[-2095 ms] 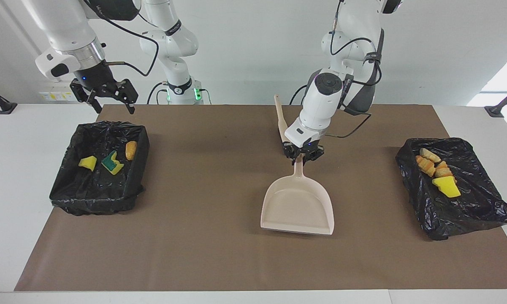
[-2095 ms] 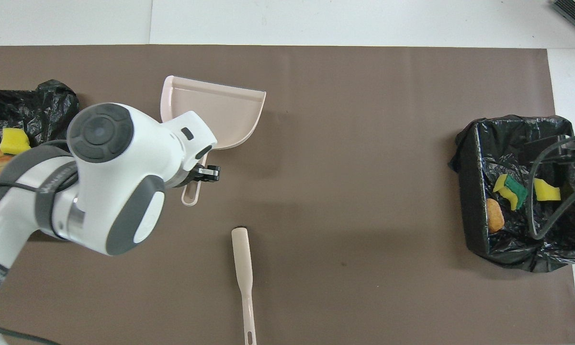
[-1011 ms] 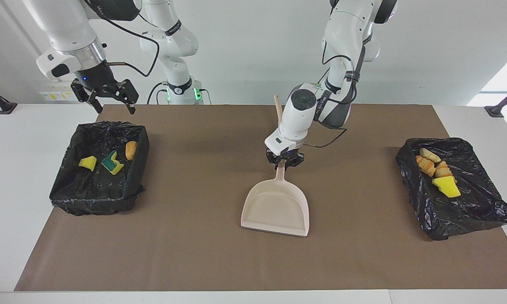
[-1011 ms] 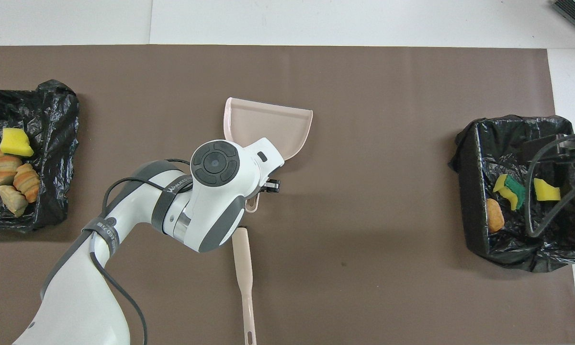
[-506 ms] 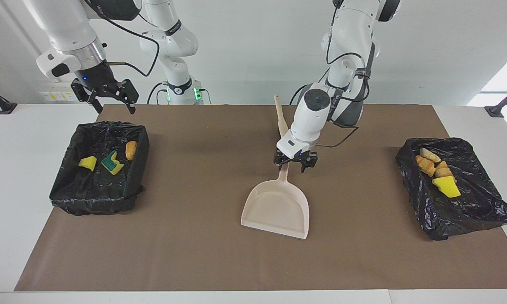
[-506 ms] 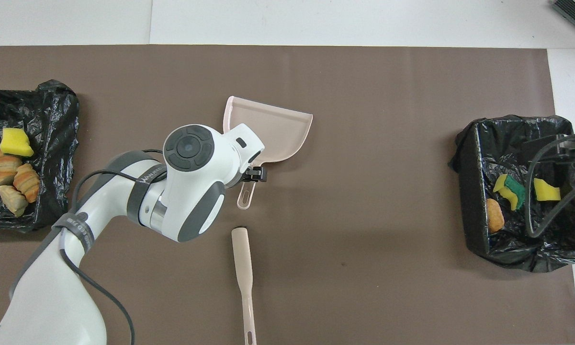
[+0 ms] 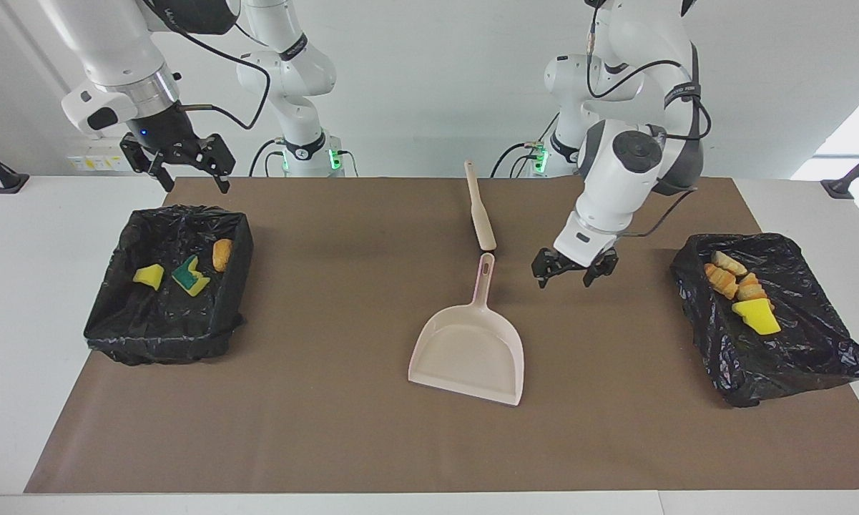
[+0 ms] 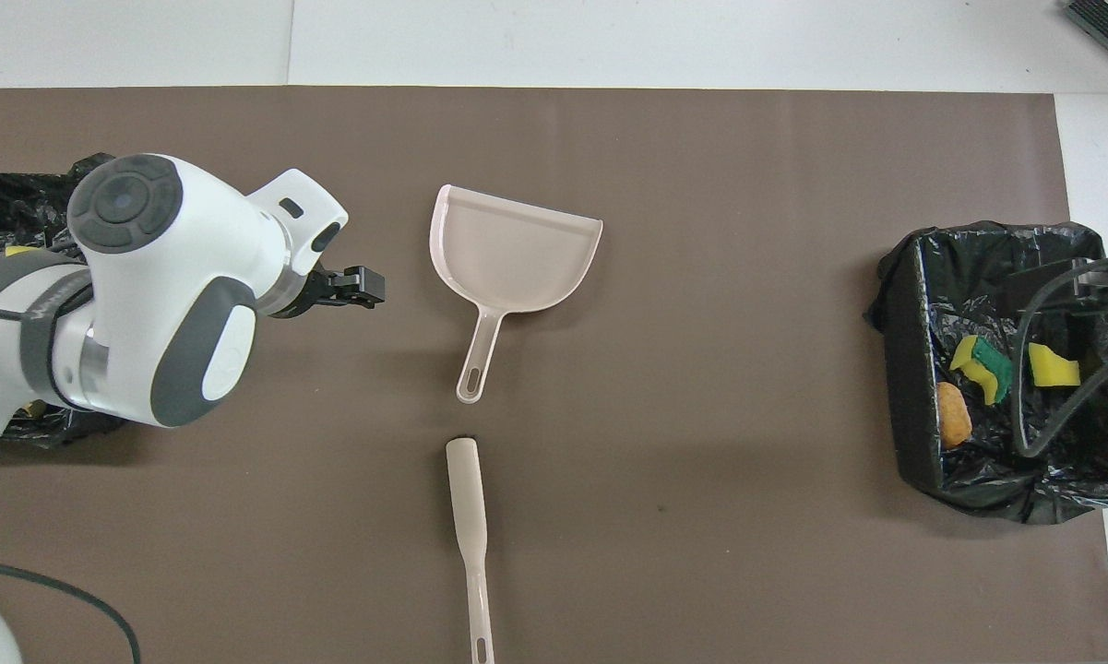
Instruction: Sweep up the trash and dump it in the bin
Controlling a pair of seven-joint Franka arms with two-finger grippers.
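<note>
The trash lies in two black-lined bins. The bin (image 7: 157, 343) at the right arm's end holds a yellow sponge (image 7: 148, 275), a green-backed sponge (image 7: 190, 277) and a nugget (image 7: 222, 254). In the bin (image 7: 779, 372) at the left arm's end lie croissants (image 7: 724, 276) and a yellow sponge (image 7: 757, 316). My left gripper (image 7: 574, 270) hangs open and empty over the mat, between the dustpan's handle and that bin. My right gripper (image 7: 181, 170) waits open above its bin.
The beige dustpan (image 7: 472, 347) lies flat mid-mat, its handle pointing toward the robots. The brush (image 7: 479, 207) lies nearer to the robots, in line with that handle. In the overhead view the left arm covers most of its bin (image 8: 101, 171).
The left gripper set the dustpan down mid-mat, opened, let go of the handle and swung off toward the left arm's end. The right arm has not moved.
</note>
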